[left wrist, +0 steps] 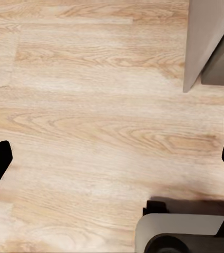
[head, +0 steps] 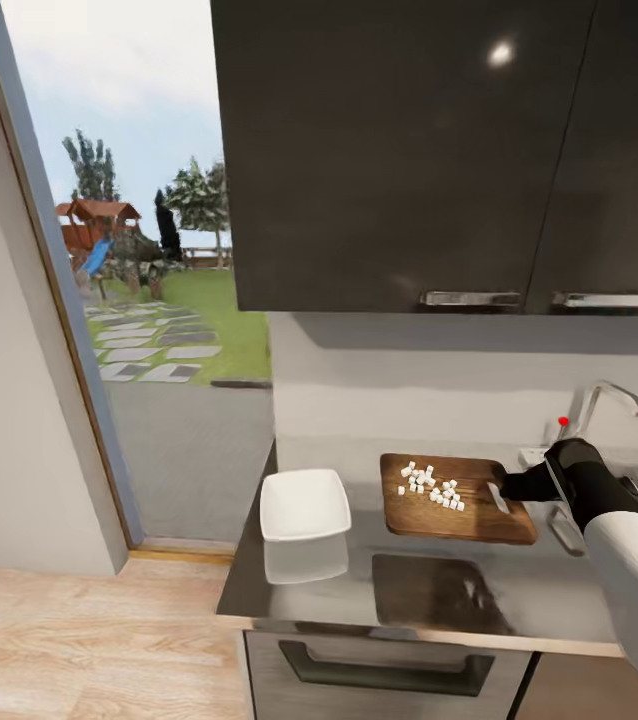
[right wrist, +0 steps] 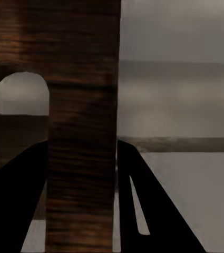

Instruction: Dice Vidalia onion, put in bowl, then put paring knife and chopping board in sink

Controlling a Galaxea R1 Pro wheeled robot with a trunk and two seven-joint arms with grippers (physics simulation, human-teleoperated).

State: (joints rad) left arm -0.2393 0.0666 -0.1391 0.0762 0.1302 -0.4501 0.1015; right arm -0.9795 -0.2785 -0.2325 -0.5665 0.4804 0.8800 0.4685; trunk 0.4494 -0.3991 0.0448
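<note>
The dark brown chopping board (head: pixel 459 515) is held above the grey countertop (head: pixel 559 590) with several small white cubes of diced onion (head: pixel 429 485) on its back left part. My right gripper (head: pixel 499 495) is shut on the board's right edge. In the right wrist view the board (right wrist: pixel 83 105) stands as a brown strip pinched between the two dark fingers (right wrist: pixel 143 200). The white bowl (head: pixel 304 503) sits to the board's left and holds nothing. My left gripper (left wrist: pixel 112 163) hangs open over the wooden floor. The paring knife is out of view.
The chrome tap (head: pixel 609 395) with a red dot marks the sink at the right, mostly behind my right arm. Dark wall cabinets (head: pixel 409 150) hang over the counter. A glass door (head: pixel 159 300) and wooden floor (head: pixel 79 640) lie to the left.
</note>
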